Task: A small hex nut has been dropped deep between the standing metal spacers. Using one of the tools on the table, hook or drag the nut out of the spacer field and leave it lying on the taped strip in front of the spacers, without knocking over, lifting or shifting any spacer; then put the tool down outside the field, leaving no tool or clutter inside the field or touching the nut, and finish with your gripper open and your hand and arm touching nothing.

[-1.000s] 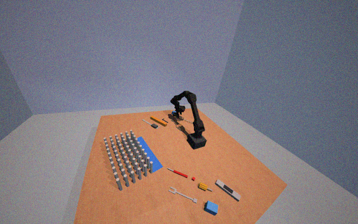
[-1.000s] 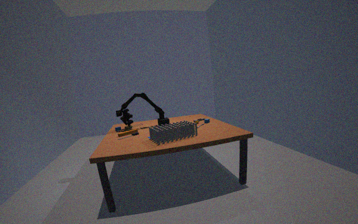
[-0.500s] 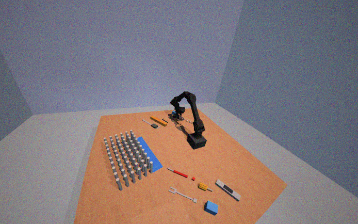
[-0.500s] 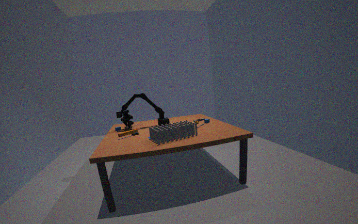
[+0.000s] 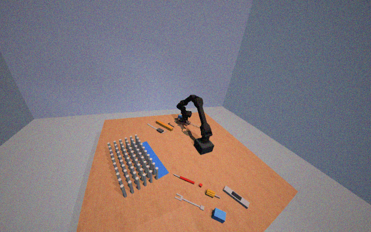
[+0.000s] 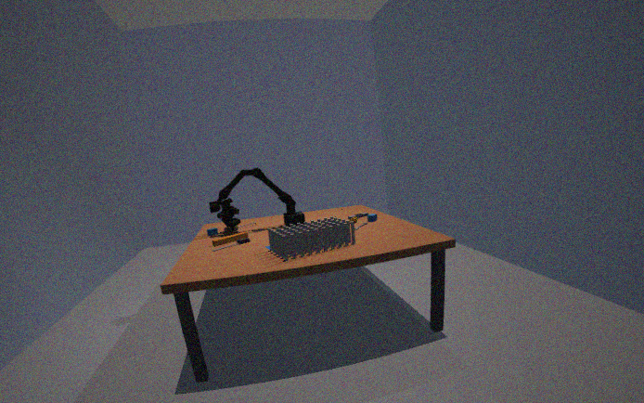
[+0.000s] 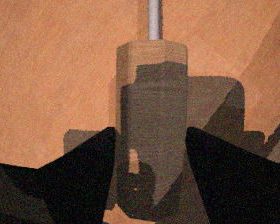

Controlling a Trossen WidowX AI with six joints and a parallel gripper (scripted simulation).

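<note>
While the arm [image 5: 201,113] rises from its black base [image 5: 208,149] and folds over at the elbow, the wrist drops steeply to the far corner of the tabletop [image 5: 239,172], tool [image 5: 184,121] pointing down at the surface. Seen from the exterior view, the arm makes a tall arch, its tool [image 6: 228,226] low beside the orange bar [image 6: 228,239]. Wrist view: both dark fingers press against the sides of a tan handle [image 7: 152,90], so the tool [image 7: 151,145] is clenched on the handle of the thin rod. The long axis of the rod runs straight away from the palm, grey shaft [image 7: 153,3] leading out of the top of the frame. From the top view the rod [image 5: 194,124] lies flat, running from the tool toward the arm's base side. A small blue block [image 5: 179,116] sits just beside the tool. The spacers [image 5: 131,161] stand upright in rows, well apart from the tool, with the blue taped strip [image 5: 156,162] along their near edge. The nut cannot be made out among the spacers, too small or hidden. No nut shows on the strip.
</note>
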